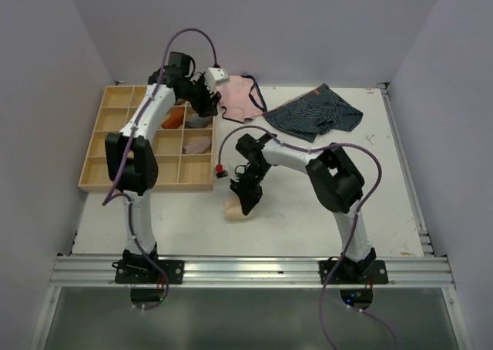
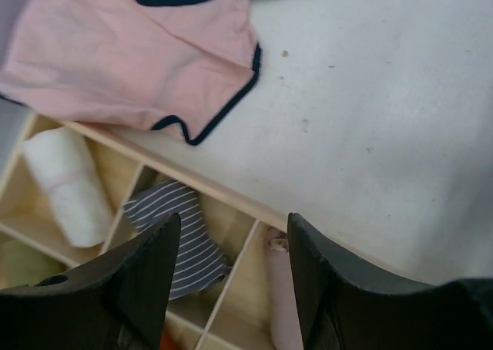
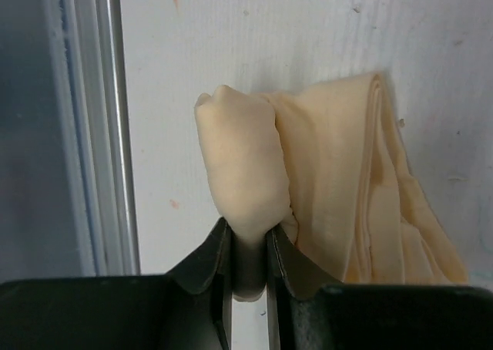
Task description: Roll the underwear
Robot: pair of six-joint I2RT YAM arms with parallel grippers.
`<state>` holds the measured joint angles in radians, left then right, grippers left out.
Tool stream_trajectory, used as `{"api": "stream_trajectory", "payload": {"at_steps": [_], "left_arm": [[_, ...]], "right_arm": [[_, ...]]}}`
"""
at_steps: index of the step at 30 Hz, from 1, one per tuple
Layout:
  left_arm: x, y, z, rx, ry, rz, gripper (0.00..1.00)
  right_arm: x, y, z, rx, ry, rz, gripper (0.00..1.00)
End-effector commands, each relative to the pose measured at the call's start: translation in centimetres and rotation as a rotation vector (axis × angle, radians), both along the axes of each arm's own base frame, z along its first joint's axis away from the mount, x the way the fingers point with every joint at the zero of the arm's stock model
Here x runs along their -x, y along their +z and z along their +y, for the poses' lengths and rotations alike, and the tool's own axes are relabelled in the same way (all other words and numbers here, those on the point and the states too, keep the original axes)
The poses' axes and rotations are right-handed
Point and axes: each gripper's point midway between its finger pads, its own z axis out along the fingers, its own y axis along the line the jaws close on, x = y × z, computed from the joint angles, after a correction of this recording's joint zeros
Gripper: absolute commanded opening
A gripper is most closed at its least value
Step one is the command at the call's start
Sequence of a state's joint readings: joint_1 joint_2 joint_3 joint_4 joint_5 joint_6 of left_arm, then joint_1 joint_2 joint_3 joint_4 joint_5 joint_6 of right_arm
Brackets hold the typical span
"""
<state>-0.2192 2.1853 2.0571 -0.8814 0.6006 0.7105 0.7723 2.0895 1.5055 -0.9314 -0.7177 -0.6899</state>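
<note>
While the left claw (image 2: 233, 234) gapes above the tray (image 2: 192, 182), the right claw (image 3: 248, 236) pinches the underwear (image 3: 339, 180).

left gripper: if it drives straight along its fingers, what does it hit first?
Most likely the wooden tray: the open left gripper points at its rim and a divider, beside the striped roll. Its jaws hold nothing; depth is unclear.

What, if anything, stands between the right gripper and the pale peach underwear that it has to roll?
Nothing visible does. The right gripper has its jaws shut on the rolled end of the plain peach-beige cloth underwear on the white table. The left gripper hangs open over the wooden divided tray.
</note>
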Motion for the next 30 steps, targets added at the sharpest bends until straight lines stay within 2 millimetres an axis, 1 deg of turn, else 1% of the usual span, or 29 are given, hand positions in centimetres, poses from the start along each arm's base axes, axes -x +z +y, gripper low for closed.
{"api": "stream_trajectory", "payload": {"at_steps": [1,2,3,4,5,6,7,8,9,10,11,12,13,14,15,16,17,18,19,20,21,22,23,24,25,26,28,30], "left_arm": [[-3.2,12.1,2.9,0.089,0.139,-0.348,0.61],[-2.6,11.9,3.6,0.111,0.163,-0.346,0.62],[-3.1,14.4,4.2,0.177,0.209,-0.416,0.63],[-1.8,15.8,5.9,0.203,0.255,-0.448,0.69],[-1.5,16.9,6.5,0.224,0.285,-0.482,0.82],[-1.4,18.4,7.1,0.264,0.349,-0.516,0.94],[0.1,19.2,7.0,0.275,0.335,-0.53,1.0],[1.1,19.5,6.7,0.269,0.287,-0.537,1.0],[2.0,19.5,6.3,0.23,0.199,-0.565,1.0],[4.2,18.5,5.5,0.229,0.129,-0.498,1.0],[5.3,17.5,5.2,0.217,0.091,-0.468,1.0],[6.9,15.9,5.1,0.181,0.032,-0.428,1.0],[9.1,14.0,4.6,0.169,-0.022,-0.39,1.0],[10.4,12.4,4.5,0.141,-0.053,-0.375,1.0],[11.7,10.8,4.4,0.083,-0.124,-0.402,1.0],[15.0,7.3,3.7,0.018,-0.172,-0.374,1.0],[16.4,5.7,3.2,-0.016,-0.21,-0.392,0.97],[16.9,5.2,2.2,-0.036,-0.258,-0.476,0.95],[19.2,5.1,0.5,-0.032,-0.316,-0.528,0.93],[21.1,1.3,0.7,-0.069,-0.336,-0.477,0.91],[22.1,0.3,0.1,-0.077,-0.361,-0.473,0.84],[24.0,-1.5,-1.2,-0.089,-0.418,-0.452,0.81],[24.9,-2.2,-1.9,-0.086,-0.446,-0.433,0.77],[26.0,-2.6,-3.3,-0.069,-0.48,-0.417,0.76],[26.6,-3.8,-3.8,-0.07,-0.493,-0.38,0.76],[26.8,-4.2,-4.2,-0.07,-0.503,-0.368,0.74],[27.2,-5.3,-5.4,-0.066,-0.532,-0.344,0.73],[27.2,-5.5,-6.4,-0.055,-0.548,-0.353,0.73]], "right_arm": [[1.6,0.3,-0.7,0.034,-0.097,0.276,0.0],[1.3,-0.6,-0.9,0.059,-0.131,0.322,0.0],[1.1,-1.1,-0.9,0.069,-0.145,0.353,0.0],[0.8,-0.8,-0.6,0.069,-0.158,0.382,0.0],[0.8,-2.0,-0.7,0.097,-0.175,0.423,0.0],[0.5,-2.2,-0.7,0.108,-0.206,0.458,0.0],[0.1,-2.1,-0.5,0.104,-0.219,0.484,0.0],[-0.2,-2.2,-0.5,0.106,-0.25,0.526,0.0],[-0.2,-3.0,-0.6,0.117,-0.264,0.558,0.0],[-0.3,-3.1,-0.6,0.118,-0.272,0.579,0.0],[-0.5,-3.1,-0.6,0.112,-0.285,0.602,0.0],[-0.4,-4.0,-0.7,0.127,-0.292,0.629,0.0],[-0.5,-4.0,-0.7,0.127,-0.297,0.643,0.0],[-0.6,-4.3,-0.8,0.127,-0.301,0.654,0.0],[-0.6,-4.5,-0.8,0.124,-0.309,0.676,0.0],[-0.5,-4.9,-0.9,0.136,-0.312,0.695,0.0],[-0.5,-5.2,-1.0,0.137,-0.314,0.702,0.0],[-0.6,-5.4,-1.1,0.14,-0.315,0.703,0.0],[-0.5,-5.7,-1.2,0.148,-0.315,0.704,0.0],[-0.6,-5.8,-1.2,0.146,-0.314,0.699,0.0],[-0.6,-5.9,-1.3,0.147,-0.313,0.697,0.0],[-0.5,-6.1,-1.4,0.151,-0.31,0.692,0.0],[-0.7,-6.1,-1.5,0.146,-0.311,0.686,0.0],[-0.6,-6.2,-1.6,0.148,-0.312,0.686,0.0],[-0.6,-6.3,-1.6,0.148,-0.309,0.681,0.0],[-0.6,-6.4,-1.7,0.147,-0.305,0.677,0.0],[-0.7,-6.4,-1.7,0.147,-0.305,0.673,0.0],[-0.7,-6.4,-1.8,0.147,-0.306,0.663,0.0]]}}
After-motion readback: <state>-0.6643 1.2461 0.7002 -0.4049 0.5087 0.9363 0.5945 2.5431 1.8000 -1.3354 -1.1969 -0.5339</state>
